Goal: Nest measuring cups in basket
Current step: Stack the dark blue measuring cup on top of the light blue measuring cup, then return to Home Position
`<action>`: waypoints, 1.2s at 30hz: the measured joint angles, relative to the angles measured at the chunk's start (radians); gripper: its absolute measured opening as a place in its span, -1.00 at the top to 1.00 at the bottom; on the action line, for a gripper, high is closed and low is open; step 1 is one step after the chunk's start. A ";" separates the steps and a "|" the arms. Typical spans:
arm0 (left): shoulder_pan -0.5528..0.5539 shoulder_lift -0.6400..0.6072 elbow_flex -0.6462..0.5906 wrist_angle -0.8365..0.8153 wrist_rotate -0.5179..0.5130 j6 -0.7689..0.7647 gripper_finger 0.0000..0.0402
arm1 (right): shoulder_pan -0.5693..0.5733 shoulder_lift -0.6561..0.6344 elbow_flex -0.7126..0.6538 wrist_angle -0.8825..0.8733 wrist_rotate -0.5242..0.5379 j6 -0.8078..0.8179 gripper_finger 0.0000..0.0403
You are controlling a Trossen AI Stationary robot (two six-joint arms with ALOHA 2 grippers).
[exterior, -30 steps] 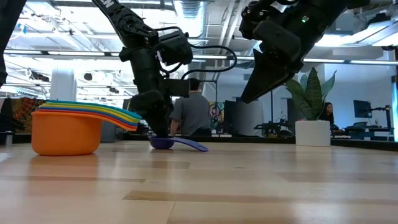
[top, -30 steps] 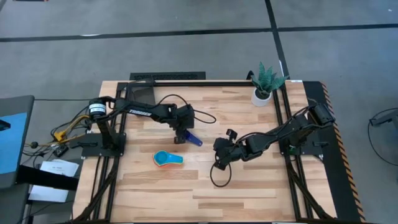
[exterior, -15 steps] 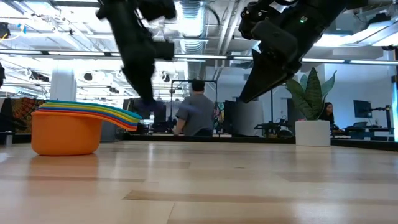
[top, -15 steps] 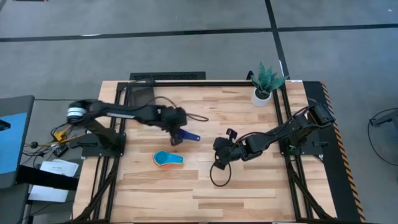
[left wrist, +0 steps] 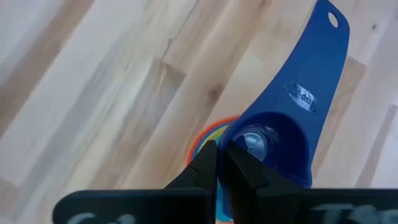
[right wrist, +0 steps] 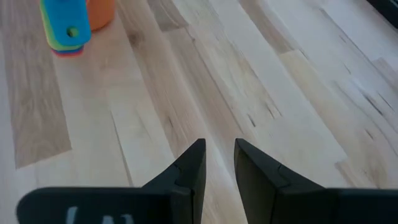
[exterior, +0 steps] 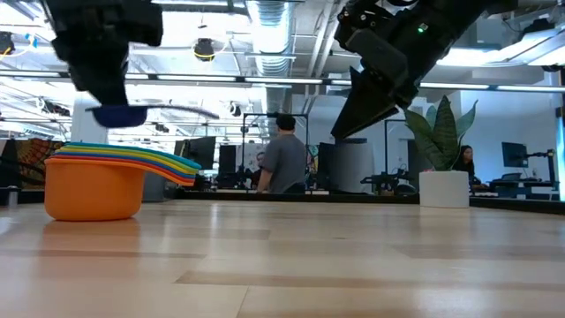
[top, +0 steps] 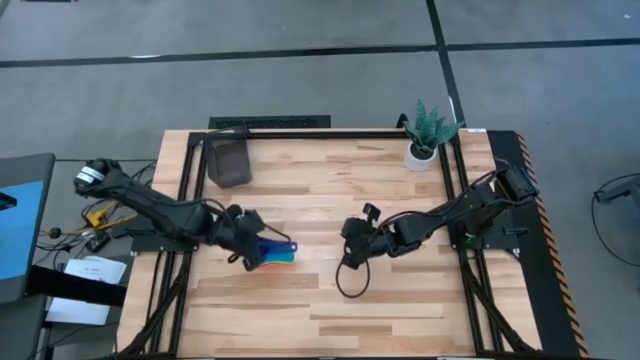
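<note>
1. Left gripper [top: 250,250] over the stack [top: 272,257] at table centre-left, pinched on the rim of the dark blue cup [left wrist: 283,134]. Fingers nearly together, only the thin cup wall between them.
2. Dark blue cup [exterior: 119,115] held clear above the stack [exterior: 115,181], bowl down, handle out to the side. Not touching the cups below. Likely carried high so the bowl can drop straight into the top cup.
3. Rim grip leaves the underside of the bowl free; sensible for nesting, since nothing sits between it and the cup beneath.
4. Stack on the bare table: orange cup [exterior: 93,193] at the bottom and biggest, rainbow of handles fanned to one side, light blue on top in the high view. Nested by size, so the smallest goes last.
5. Basket [top: 228,160] at the far-left corner of the table, well apart from the stack. No cups visible in it. Judgement: nesting nearly finished, move into the basket not yet done.
6. Right gripper [top: 352,240] parked mid-table, well apart from the stack, fingers slightly parted with nothing between them. Waiting, clear of the left arm's path.
7. Plant pot [top: 421,153] at the far right, out of play.
8. Next step probably calls for lining the bowl over the top cup before letting go; risk of it landing tilted.
</note>
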 joint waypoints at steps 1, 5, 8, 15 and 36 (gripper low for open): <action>-0.008 0.004 -0.009 0.004 -0.002 -0.024 0.99 | -0.004 0.000 0.000 0.006 -0.001 -0.003 0.47; -0.023 0.034 -0.037 0.006 -0.003 -0.085 0.99 | -0.007 0.000 0.000 0.026 -0.007 -0.020 0.47; -0.029 0.050 -0.037 0.016 0.011 -0.092 0.99 | -0.012 0.000 0.000 0.026 -0.008 -0.023 0.47; -0.031 0.057 -0.037 0.030 0.102 -0.109 0.89 | -0.031 0.000 0.000 0.036 -0.009 -0.022 0.35; -0.034 0.057 -0.036 0.022 0.035 -0.102 0.63 | -0.050 0.000 0.000 0.115 -0.035 -0.043 -0.16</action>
